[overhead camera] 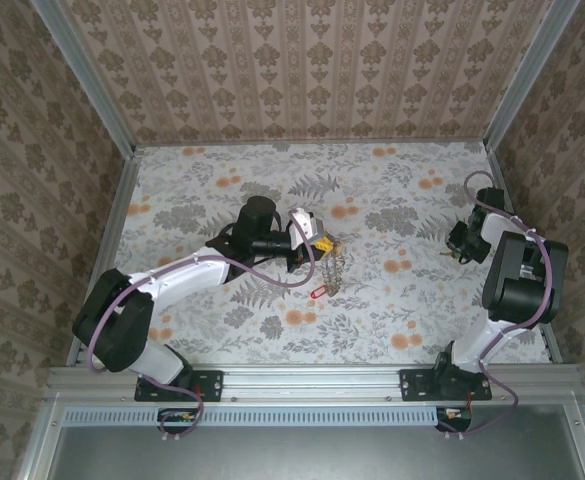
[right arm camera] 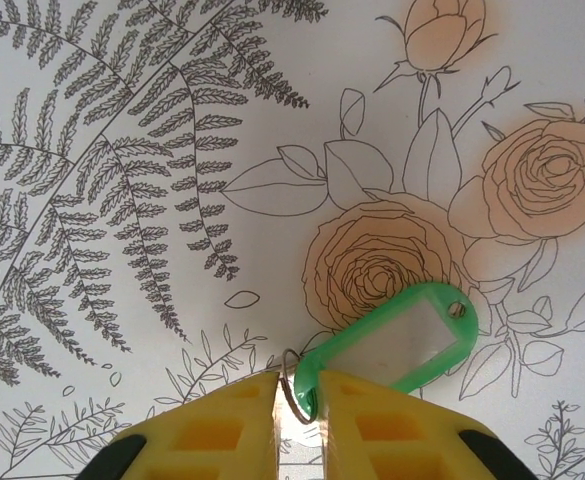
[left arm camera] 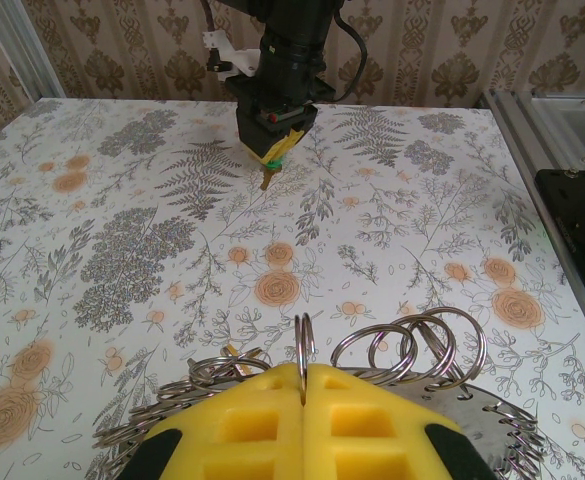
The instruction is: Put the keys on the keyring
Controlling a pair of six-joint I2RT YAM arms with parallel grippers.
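Note:
The keyring (left arm camera: 412,345) is a chain of silvery split rings, and my left gripper (left arm camera: 304,372) is shut on one upright ring of it. From above, that left gripper (overhead camera: 310,250) sits mid-table with the keyring (overhead camera: 334,265) hanging beside it. A red-headed key (overhead camera: 320,291) lies just in front. My right gripper (right arm camera: 299,385) has its yellow fingers nearly together on the small ring and near end of a green-headed key (right arm camera: 402,340), which lies flat on the cloth. From above, the right gripper (overhead camera: 455,245) is at the table's right side.
A floral cloth (overhead camera: 392,200) covers the table, with patterned walls on three sides. A metal rail (overhead camera: 517,200) runs along the right edge beside the right arm. Purple cables loop along both arms.

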